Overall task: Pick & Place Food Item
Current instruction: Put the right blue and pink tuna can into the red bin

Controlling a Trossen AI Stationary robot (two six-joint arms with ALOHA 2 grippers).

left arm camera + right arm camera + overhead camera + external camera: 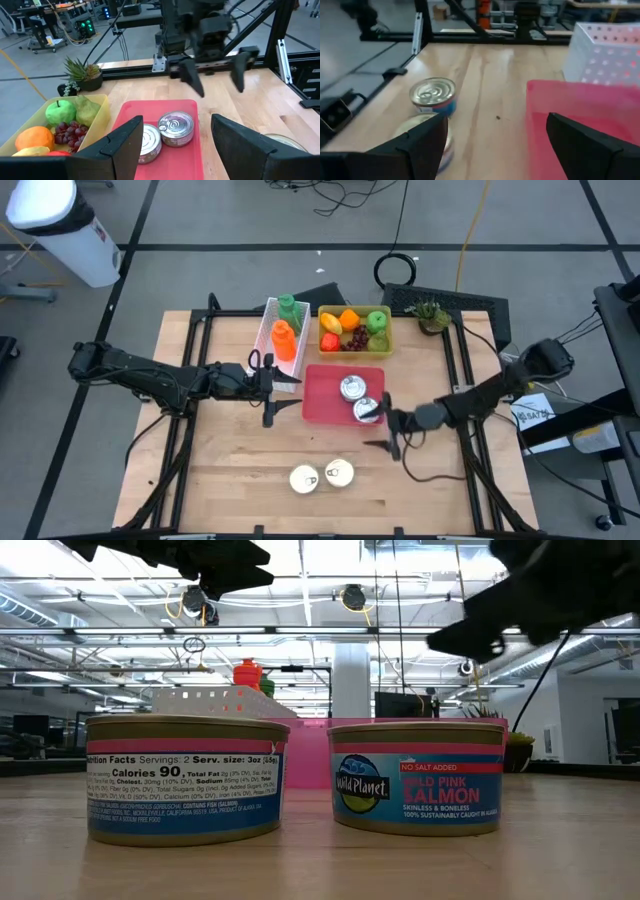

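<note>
Two food cans (352, 387) (367, 410) lie on the red tray (325, 408) at mid-table. Two more cans (304, 479) (340, 473) stand on the wood near the front edge, large in the low view (185, 780) (415, 775). My left gripper (270, 392) hovers open at the tray's left side, pointing at the tray's cans (176, 129). My right gripper (388, 425) hovers open at the tray's near right corner, with nothing between its fingers. Its wrist view shows both front cans (432, 95) and the tray (585, 110).
A yellow bin (354, 345) of fruit and a white basket (270, 330) with an orange and a green bottle stand behind the tray. A small potted plant (432, 315) stands at the far right. Bare wood lies at the table's near left.
</note>
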